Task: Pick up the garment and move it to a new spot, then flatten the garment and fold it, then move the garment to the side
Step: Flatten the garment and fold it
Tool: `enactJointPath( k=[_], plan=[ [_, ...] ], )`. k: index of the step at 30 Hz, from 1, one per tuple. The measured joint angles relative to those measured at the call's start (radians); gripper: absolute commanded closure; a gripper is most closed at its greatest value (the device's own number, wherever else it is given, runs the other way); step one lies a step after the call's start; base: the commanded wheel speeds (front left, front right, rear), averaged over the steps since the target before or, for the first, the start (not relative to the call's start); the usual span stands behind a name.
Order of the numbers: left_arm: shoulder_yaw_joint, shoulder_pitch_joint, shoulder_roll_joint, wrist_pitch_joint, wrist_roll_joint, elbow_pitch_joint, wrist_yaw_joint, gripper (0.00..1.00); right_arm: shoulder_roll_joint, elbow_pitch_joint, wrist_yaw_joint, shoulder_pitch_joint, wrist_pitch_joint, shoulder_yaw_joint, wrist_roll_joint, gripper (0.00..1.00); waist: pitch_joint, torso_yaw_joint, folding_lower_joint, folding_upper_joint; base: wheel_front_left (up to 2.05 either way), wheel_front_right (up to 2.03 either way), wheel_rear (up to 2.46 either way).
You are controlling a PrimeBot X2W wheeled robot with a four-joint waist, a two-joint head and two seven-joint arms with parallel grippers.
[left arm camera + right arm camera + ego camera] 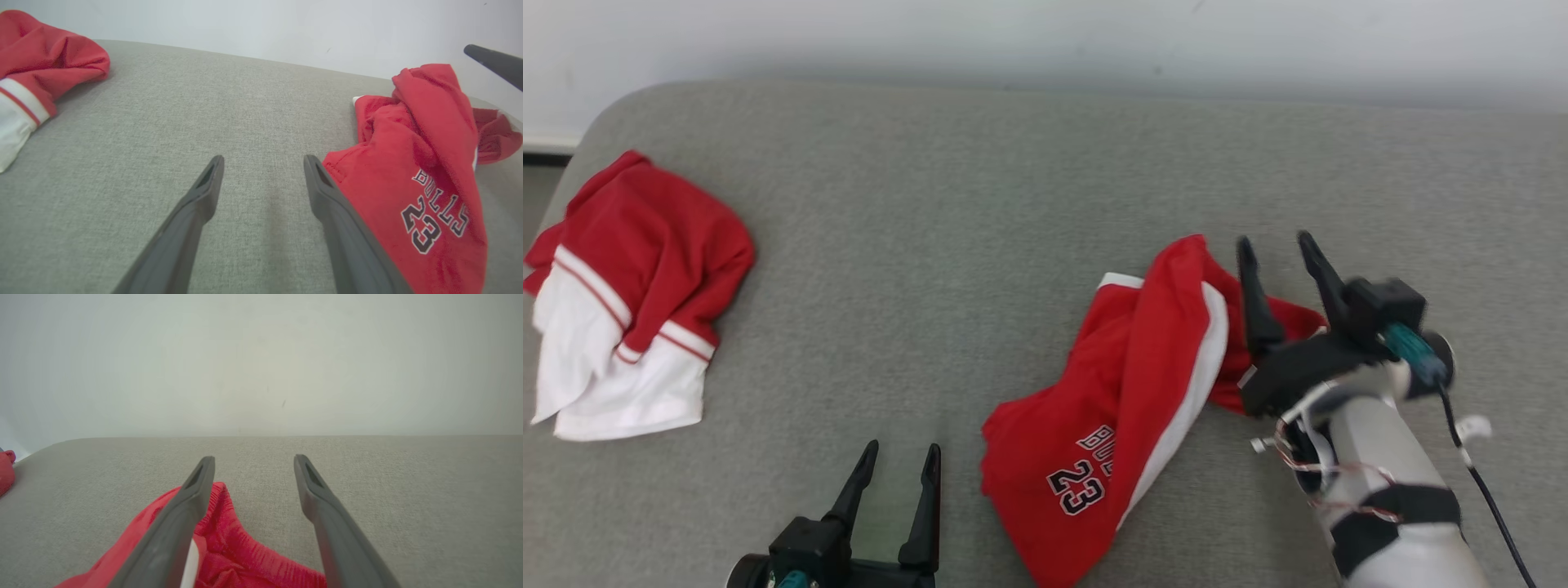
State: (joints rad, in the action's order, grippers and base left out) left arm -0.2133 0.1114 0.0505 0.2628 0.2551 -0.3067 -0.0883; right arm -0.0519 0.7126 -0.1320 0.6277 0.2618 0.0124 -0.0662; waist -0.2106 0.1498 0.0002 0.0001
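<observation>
**Red shorts, crumpled, awaiting flattening**

Item: red shorts, numbered 23, heaped lower centre-right in the head view on the grey worktop.
Right claw: wide, empty, over the heap's right edge.
Left claw: wide, empty, bottom left.
Step, as I judge it: flattening.
Next: the left claw takes the lower end and the right draws back empty.
Also: red-and-white garment, far left.

You are looking at a red garment of soft, matt knit cloth (its printed numerals are showing slightly smoother), lying on a grey surface that is reading as coarse woven fabric. The right gripper fingers are showing matt dark plastic. The forearm behind is looking smooth, pale and faintly glossy.
</observation>
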Motion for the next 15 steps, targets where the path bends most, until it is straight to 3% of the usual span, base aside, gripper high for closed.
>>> enactJointPath(
  k=[6, 15],
  plan=[
    [-0.05, -0.01, 0.0, 0.0, 0.004, 0.013, -0.027, 0.0, -0.009, -0.111, 0.0, -0.17, 0.002, 0.07, -0.003, 0.0, 0.042, -0.064, -0.0001, 0.0, 0.0, 0.0, 0.0],
    [-0.26, -0.034, 0.001, 0.0, 0.043, -0.051, -0.043, 0.0, -0.004, -0.138, 0.0, -0.32, 0.002, 0.12, -0.002, 0.0, 0.087, -0.155, -0.0003, -0.0001, 0.0, 0.0, 0.0]
  ],
)
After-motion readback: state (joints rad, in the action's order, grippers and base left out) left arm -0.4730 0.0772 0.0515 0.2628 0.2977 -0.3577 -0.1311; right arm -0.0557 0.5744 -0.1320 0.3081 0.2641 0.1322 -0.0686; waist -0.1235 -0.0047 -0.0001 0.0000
